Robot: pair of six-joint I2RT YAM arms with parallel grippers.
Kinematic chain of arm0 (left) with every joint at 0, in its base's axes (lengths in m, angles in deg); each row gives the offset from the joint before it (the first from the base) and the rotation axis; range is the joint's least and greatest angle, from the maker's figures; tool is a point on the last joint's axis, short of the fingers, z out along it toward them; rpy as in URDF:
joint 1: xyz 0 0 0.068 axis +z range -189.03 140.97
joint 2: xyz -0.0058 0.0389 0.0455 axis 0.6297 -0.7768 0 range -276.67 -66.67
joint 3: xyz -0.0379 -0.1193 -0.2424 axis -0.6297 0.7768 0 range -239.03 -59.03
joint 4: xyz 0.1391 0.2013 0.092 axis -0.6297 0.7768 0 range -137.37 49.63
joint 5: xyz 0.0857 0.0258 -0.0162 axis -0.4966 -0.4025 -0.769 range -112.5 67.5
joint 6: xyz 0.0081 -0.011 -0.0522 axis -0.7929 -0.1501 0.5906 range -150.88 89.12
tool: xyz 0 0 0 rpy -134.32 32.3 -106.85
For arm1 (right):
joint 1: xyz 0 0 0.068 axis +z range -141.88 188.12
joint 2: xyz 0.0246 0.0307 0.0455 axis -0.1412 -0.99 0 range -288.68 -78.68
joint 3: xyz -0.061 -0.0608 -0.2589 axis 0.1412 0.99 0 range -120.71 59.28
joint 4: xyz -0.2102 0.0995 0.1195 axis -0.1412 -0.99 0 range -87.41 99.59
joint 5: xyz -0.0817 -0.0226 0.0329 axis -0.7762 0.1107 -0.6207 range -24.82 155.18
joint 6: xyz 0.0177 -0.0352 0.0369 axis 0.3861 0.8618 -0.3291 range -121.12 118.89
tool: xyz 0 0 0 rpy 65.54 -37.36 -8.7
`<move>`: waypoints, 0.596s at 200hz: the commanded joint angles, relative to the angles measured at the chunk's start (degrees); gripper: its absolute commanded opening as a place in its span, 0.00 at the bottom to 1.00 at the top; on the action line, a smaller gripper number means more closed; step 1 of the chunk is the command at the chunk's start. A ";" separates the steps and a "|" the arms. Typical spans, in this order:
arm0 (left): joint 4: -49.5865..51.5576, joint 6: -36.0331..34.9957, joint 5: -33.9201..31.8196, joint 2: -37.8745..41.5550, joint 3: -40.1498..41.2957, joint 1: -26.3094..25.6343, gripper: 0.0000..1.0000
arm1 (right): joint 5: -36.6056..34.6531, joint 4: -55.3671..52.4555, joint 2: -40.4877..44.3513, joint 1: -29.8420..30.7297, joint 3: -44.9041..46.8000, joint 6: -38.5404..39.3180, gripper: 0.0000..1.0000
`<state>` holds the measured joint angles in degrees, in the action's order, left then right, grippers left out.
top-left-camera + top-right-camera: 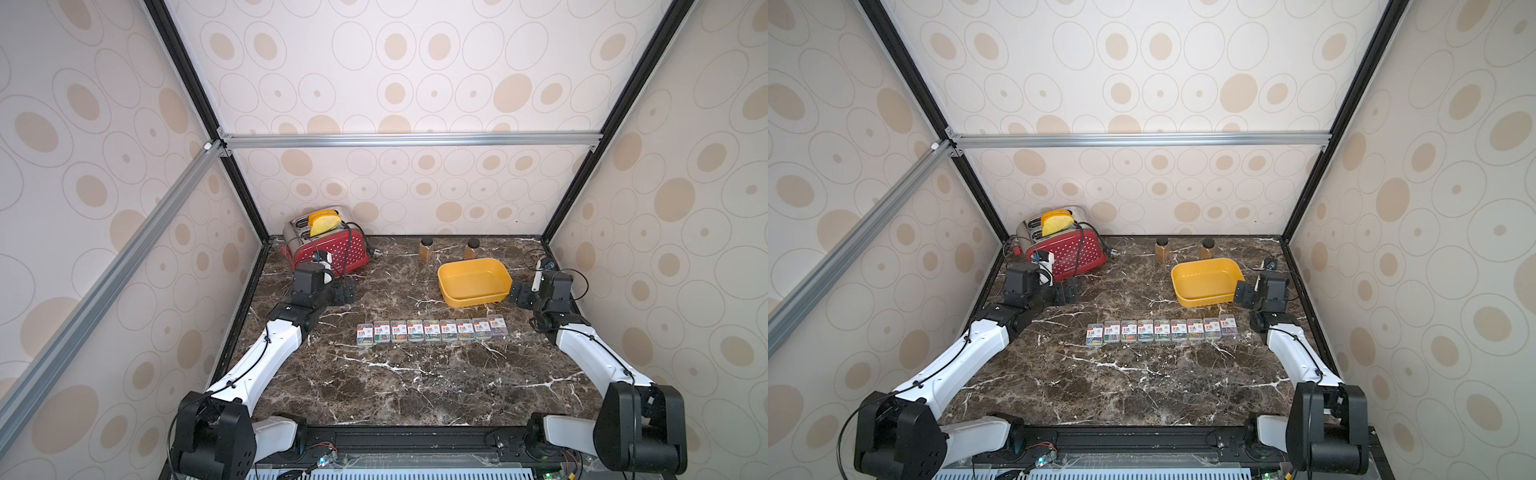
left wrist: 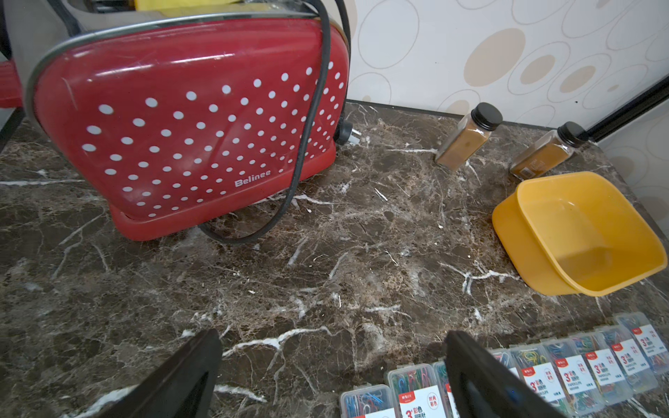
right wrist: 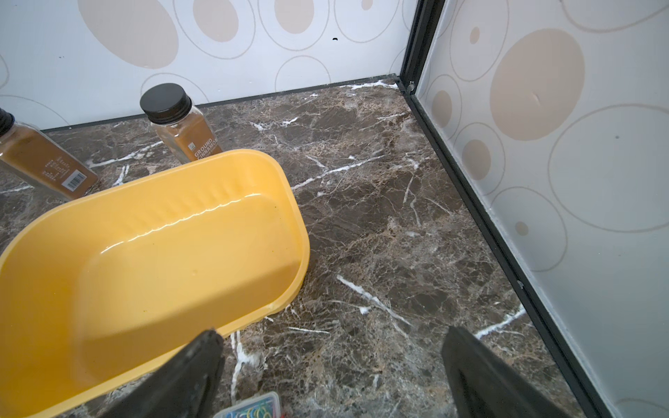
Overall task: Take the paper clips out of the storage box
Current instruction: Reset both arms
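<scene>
Several clear cases of paper clips (image 1: 432, 330) (image 1: 1162, 330) lie in one straight row on the marble table, in front of the yellow storage box (image 1: 478, 300) (image 1: 1206, 300). The box's floor is bare in the right wrist view (image 3: 144, 253) and the left wrist view (image 2: 579, 231). My left gripper (image 1: 347, 289) (image 2: 333, 336) is open over bare marble by the toaster, to the left of the row (image 2: 543, 372). My right gripper (image 1: 517, 293) (image 3: 331, 334) is open just beside the box's right end, with one case (image 3: 253, 407) below it.
A red dotted toaster (image 1: 328, 245) with a trailing black cord (image 2: 307, 144) stands at the back left. Two brown black-capped bottles (image 1: 426, 248) (image 1: 472, 248) stand behind the box near the back wall. Enclosure walls border the table on three sides.
</scene>
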<state>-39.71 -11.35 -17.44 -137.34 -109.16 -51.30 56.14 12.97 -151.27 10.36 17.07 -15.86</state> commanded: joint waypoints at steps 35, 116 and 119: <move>-4.18 0.31 -1.35 -0.31 1.37 3.47 0.99 | -5.59 9.02 -1.29 -1.07 3.40 2.73 1.00; -5.99 -2.20 -4.26 -0.65 3.06 5.79 0.99 | -6.36 9.37 -8.11 -2.28 0.98 8.30 1.00; -5.99 -2.33 -4.33 -0.61 3.15 5.85 0.99 | -6.34 8.46 -7.76 -2.24 1.10 8.25 1.00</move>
<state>-44.34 -11.72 -20.09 -138.26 -106.12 -46.36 51.22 26.13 -160.56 8.85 20.30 -10.17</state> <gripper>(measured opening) 0.991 0.994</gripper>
